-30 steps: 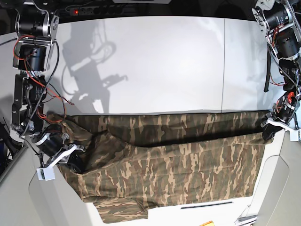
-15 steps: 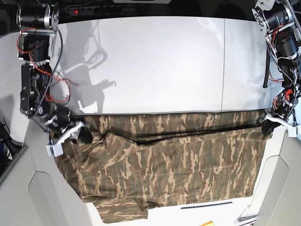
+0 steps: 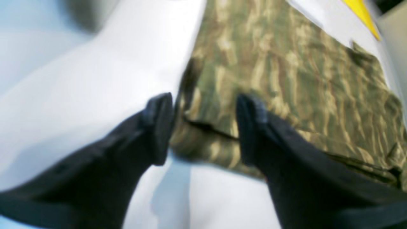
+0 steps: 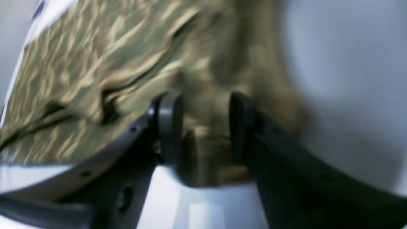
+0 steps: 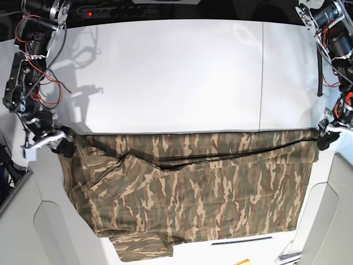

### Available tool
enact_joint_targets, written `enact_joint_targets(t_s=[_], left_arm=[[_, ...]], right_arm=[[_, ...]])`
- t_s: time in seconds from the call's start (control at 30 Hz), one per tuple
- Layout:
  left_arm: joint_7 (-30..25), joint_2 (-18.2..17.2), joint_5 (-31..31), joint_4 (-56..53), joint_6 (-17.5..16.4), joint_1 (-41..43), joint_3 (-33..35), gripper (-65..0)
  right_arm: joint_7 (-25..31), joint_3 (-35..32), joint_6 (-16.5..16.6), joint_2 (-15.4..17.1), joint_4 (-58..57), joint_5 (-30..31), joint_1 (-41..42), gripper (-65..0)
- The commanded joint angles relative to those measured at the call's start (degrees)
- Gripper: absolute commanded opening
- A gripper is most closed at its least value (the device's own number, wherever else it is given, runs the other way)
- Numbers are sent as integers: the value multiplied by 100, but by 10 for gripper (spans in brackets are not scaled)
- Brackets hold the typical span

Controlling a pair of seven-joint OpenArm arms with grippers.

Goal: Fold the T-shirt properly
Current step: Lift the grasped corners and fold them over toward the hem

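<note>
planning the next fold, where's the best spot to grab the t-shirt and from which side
Probably the two far corners of the T-shirt, each taken from its outer end. The folded far edge runs straight between them, and the left hand and right hand sit open right there.

T-shirt (image 5: 193,193) partly folded on white table (image 5: 182,72); left end effector (image 5: 325,139) and right end effector (image 5: 59,144) at opposite corners.

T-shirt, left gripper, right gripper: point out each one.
T-shirt (image 5: 209,193): base view, middle of the camouflage cloth.
Left gripper (image 3: 203,127): left wrist view, gap between the open fingers.
Right gripper (image 4: 206,127): right wrist view, gap between the fingers.
</note>
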Motion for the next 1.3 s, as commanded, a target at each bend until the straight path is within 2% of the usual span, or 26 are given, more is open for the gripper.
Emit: enact_joint_targets(t_s=[0.0,0.1,0.2,0.27,0.47,0.63,0.87,0.9,0.97,1.07,1.1,1.17,1.27], left_arm=[[-46,-127,-197,85,-71,-55,-52,-254],[-52,-111,-260,85,-71,68,-52,-242],[-55,-52,-251,85,-71,168,-35,-242],[-76,-4,-199,83,-71,236,-33,-242],[-295,160,-63,81,-71,258,26,-242],[-723,186,177,81,33,251,426,-242],[-881,264,503,79,699,177,905,-244],[-879,289,581,79,719,173,925,-245],[-874,332,695,81,715,157,933,-289],[-876,334,704,81,713,157,933,-482],[-887,332,704,81,713,155,933,-547],[-914,330,704,81,669,142,933,-650],[-909,330,662,83,334,111,931,-650]], right_arm=[[111,138,59,66,109,94,107,-410],[111,461,37,70,109,92,87,-387],[111,614,-129,94,107,28,44,-280],[116,614,-177,96,103,-17,-33,-242],[179,474,-170,44,-17,11,-129,-243],[463,116,-170,-131,-216,4,-103,-243],[553,-170,-166,-525,-225,-15,-103,-246],[570,-168,-168,-557,-223,-59,-101,-263],[660,-170,-168,-597,-223,-170,-103,-367],[680,-168,-146,-601,-223,-210,-90,-598],[680,-168,-122,-599,-223,-208,-87,-650],[678,-168,22,-586,-221,-205,-92,-650],[671,-151,175,-586,-199,-179,-92,-650]])
